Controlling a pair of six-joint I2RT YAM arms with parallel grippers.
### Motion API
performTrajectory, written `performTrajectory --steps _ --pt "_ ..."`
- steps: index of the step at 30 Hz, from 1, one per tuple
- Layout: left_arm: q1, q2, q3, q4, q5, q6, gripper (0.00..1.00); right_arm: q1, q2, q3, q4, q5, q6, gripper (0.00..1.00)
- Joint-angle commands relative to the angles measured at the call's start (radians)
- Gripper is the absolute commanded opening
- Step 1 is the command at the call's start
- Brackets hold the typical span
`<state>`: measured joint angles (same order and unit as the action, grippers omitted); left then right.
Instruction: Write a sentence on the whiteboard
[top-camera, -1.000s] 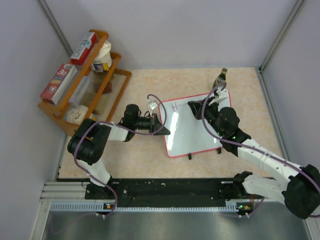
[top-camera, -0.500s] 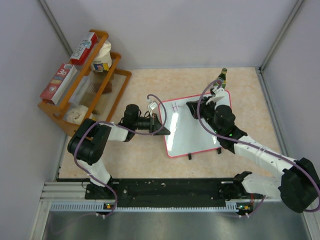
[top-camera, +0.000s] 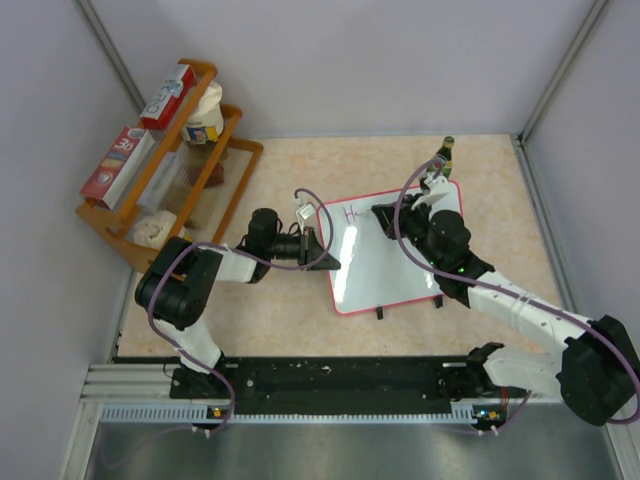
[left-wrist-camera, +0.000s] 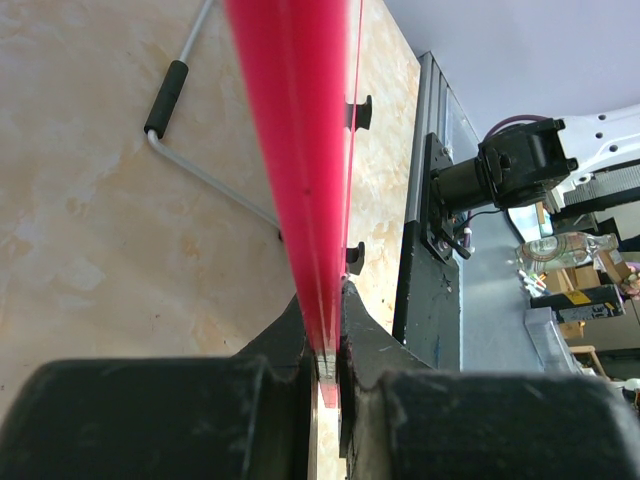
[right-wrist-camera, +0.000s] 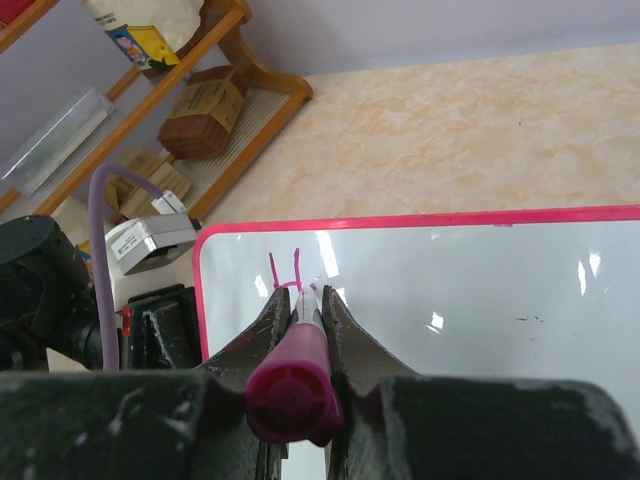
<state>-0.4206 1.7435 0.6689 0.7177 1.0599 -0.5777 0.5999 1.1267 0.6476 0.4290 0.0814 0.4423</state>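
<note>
The whiteboard (top-camera: 395, 260), glossy white with a red-pink rim, lies mid-table. My left gripper (top-camera: 328, 262) is shut on its left rim; the left wrist view shows the rim (left-wrist-camera: 300, 180) edge-on between the jaws. My right gripper (top-camera: 381, 214) is shut on a pink-purple marker (right-wrist-camera: 298, 375), its tip on the board (right-wrist-camera: 460, 300) near the top left corner. Of the sentence, only a pink "H" (right-wrist-camera: 284, 272) shows, just beyond the tip; it also shows in the top view (top-camera: 350, 213).
A wooden rack (top-camera: 170, 160) with boxes and jars stands at the back left. A dark bottle (top-camera: 441, 155) stands just behind the board's far right corner. The board's two black clip feet (top-camera: 380, 313) point toward the arm bases. Grey walls enclose the table.
My right gripper moved down slightly with the marker, close to the "H". The left arm and board have not moved.
</note>
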Motion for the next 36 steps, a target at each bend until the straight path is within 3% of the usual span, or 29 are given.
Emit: performTrajectory --steps 1,13,36 --pt "-0.043 0.022 -0.011 -0.075 0.054 0.104 0.0 -0.008 -0.007 -0.026 -0.009 -0.015 0.001 0.0" --pt "-0.046 0.021 -0.011 -0.083 0.051 0.108 0.0 -0.009 -0.042 -0.062 -0.047 0.038 -0.002 0.0" --pt "-0.046 0.019 -0.008 -0.087 0.052 0.114 0.0 -0.023 0.025 0.063 -0.03 0.044 0.007 0.0"
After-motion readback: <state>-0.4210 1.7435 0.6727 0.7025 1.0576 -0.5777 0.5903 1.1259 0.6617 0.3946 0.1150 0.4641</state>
